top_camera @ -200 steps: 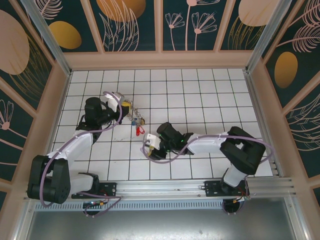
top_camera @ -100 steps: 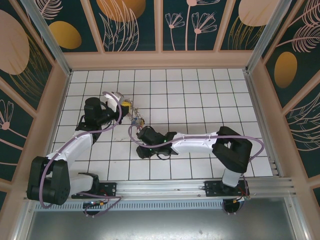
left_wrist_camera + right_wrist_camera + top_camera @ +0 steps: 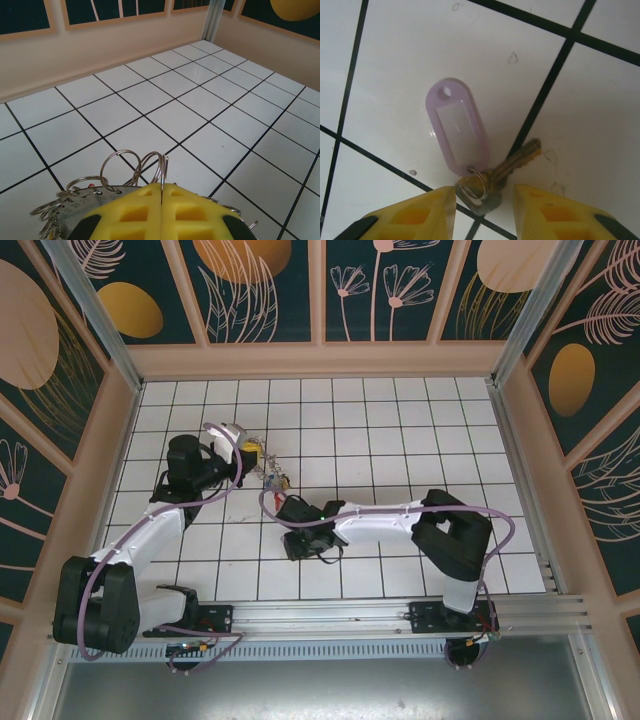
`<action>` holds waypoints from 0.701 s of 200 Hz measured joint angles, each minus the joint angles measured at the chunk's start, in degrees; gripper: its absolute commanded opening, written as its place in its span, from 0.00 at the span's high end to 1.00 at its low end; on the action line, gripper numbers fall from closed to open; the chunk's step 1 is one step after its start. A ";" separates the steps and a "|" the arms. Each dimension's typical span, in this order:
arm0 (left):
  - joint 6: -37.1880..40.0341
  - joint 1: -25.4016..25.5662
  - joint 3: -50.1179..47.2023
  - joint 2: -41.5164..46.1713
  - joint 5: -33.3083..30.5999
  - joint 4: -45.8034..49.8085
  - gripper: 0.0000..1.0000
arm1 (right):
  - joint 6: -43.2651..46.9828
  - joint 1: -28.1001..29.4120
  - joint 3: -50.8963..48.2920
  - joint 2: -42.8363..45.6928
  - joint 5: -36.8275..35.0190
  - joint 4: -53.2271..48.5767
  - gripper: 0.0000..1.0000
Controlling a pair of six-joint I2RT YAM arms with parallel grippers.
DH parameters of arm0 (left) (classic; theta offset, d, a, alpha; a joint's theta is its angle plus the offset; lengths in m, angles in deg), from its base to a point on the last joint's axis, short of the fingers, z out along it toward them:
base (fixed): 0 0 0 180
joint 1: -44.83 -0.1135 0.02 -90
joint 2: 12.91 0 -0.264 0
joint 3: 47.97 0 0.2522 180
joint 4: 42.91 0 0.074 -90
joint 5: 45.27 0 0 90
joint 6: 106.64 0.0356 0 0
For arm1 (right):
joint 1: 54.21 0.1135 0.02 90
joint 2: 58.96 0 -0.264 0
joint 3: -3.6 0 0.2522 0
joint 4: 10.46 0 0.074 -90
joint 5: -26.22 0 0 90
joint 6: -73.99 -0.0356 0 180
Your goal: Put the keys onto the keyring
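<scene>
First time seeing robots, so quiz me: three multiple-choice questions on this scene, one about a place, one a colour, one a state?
1. Where does the tagged key lie? A) on a white floor tile B) hanging from a hook C) on the wall
2. What colour is its tag? A) green B) pale purple C) black
3. How is the left pincer? A) wide open B) half open, empty C) shut on the keyring
Answers: 1 A, it rests flat on tile between the right pincer's fingers; 2 B, translucent lilac plastic; 3 C, its yellow pads meet around a ring.
</scene>
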 measured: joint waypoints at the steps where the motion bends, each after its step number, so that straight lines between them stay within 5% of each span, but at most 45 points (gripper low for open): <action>1: 0.00 0.00 0.00 0.00 0.00 0.00 1.00 | 0.00 0.02 0.11 -0.07 0.00 -0.04 0.65; 140: 0.00 0.00 0.00 0.00 0.02 0.00 1.00 | -1.31 2.64 7.69 -3.96 -4.31 -8.41 0.60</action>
